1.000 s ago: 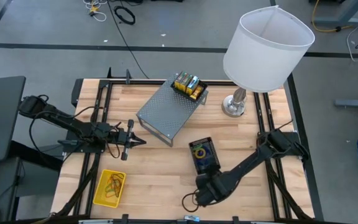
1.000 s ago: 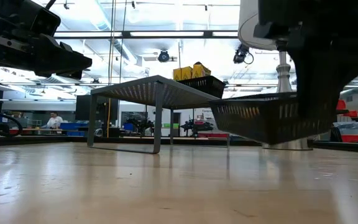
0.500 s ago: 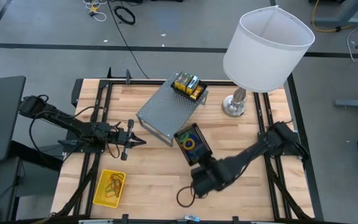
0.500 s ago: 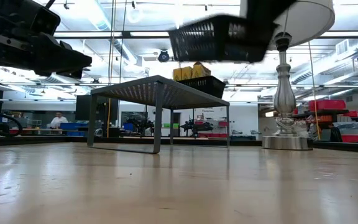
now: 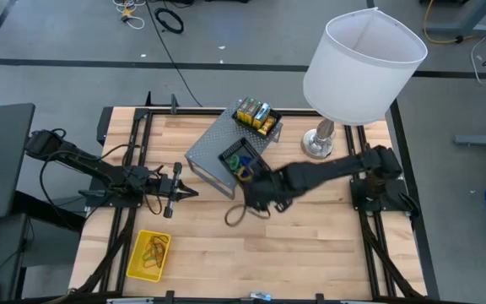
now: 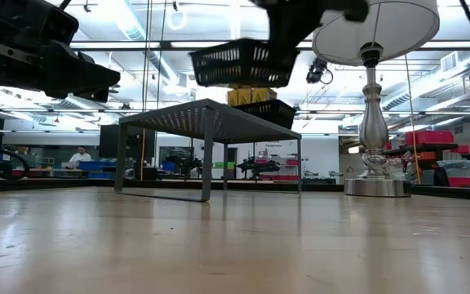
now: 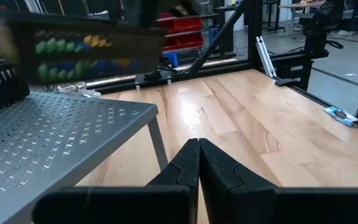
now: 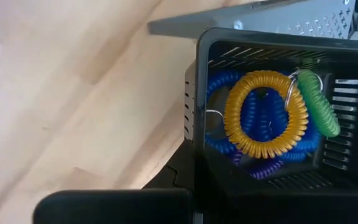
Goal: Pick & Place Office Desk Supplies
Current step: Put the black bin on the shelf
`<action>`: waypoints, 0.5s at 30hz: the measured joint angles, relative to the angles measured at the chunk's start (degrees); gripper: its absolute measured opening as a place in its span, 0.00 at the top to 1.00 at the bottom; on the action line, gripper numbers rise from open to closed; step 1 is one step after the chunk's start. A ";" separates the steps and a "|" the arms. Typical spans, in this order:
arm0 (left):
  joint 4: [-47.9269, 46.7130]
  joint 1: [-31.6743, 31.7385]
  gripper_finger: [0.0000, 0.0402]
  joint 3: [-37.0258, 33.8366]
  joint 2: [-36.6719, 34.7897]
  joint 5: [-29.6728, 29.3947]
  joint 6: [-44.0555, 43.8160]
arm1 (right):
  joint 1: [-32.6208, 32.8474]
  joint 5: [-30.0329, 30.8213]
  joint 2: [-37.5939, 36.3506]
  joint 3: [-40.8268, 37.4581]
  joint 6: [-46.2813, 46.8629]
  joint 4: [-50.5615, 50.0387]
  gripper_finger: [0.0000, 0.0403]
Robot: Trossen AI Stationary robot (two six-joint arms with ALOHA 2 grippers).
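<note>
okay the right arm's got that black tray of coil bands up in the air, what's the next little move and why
Probably lower it straight down onto the gray shelf. The right end effector holds the black tray above the shelf top, clear of it, beside the other tray with crayon boxes.

Wooden table (image 5: 226,245), black frame rails at edges. On it: grey perforated metal stand (image 5: 218,156) near centre-back, lamp base (image 5: 317,145) back right, yellow basket (image 5: 148,255) front left. Black mesh tray (image 5: 256,116) with crayon boxes sits on stand's far end.
</note>
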 joint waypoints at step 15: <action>-0.02 0.00 0.98 0.00 0.00 0.00 0.88 | -13.70 -14.83 0.03 -0.02 -18.11 5.24 0.99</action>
